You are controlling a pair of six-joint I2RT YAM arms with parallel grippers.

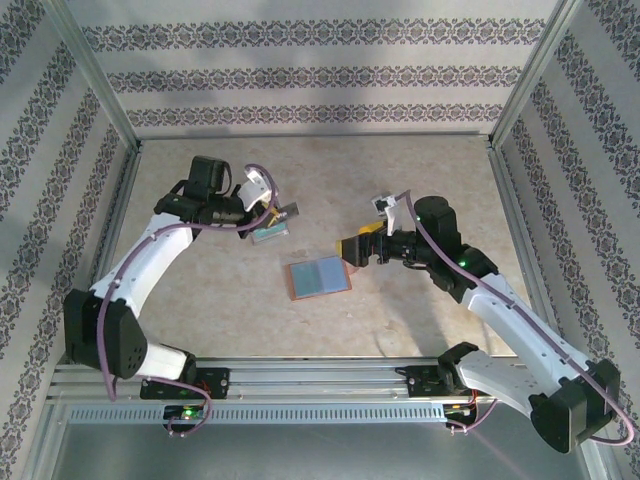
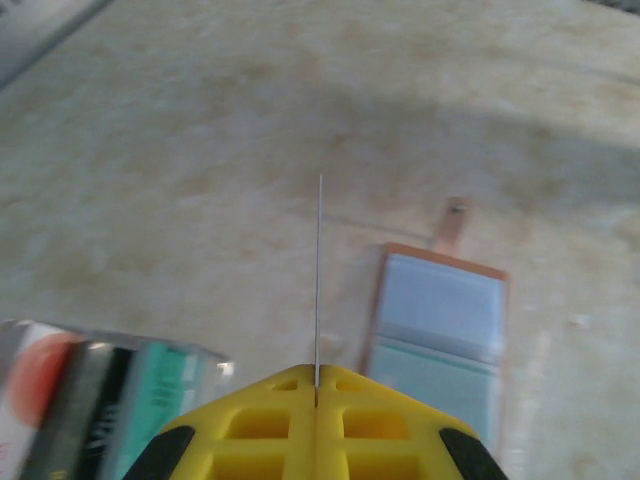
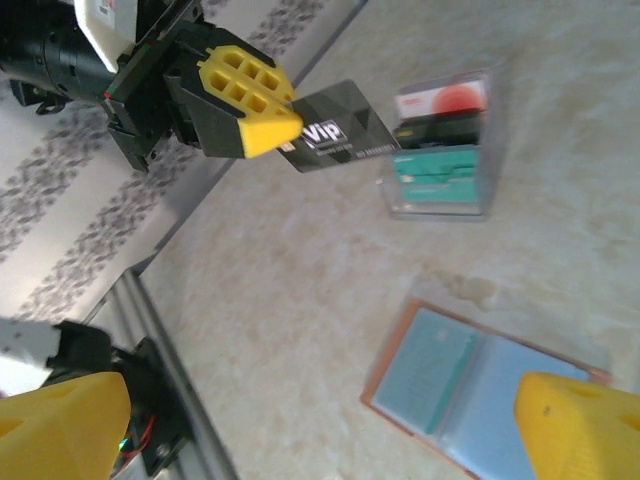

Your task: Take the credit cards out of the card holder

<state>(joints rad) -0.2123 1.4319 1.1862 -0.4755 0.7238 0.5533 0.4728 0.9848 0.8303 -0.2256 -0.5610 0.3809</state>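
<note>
The card holder (image 1: 318, 277) lies open and flat on the table (image 1: 420, 180), grey-blue pockets up, between the 2 arms. Near its far left corner stands a clear case (image 3: 440, 150) with red, black and teal cards on edge. The left gripper (image 3: 275, 120) is clamped on a dark credit card (image 3: 345, 130) lettered "VIP", just beside the case. The right gripper (image 1: 355, 250) hangs by the holder's far right corner, jaws wide apart and holding nothing.
</note>
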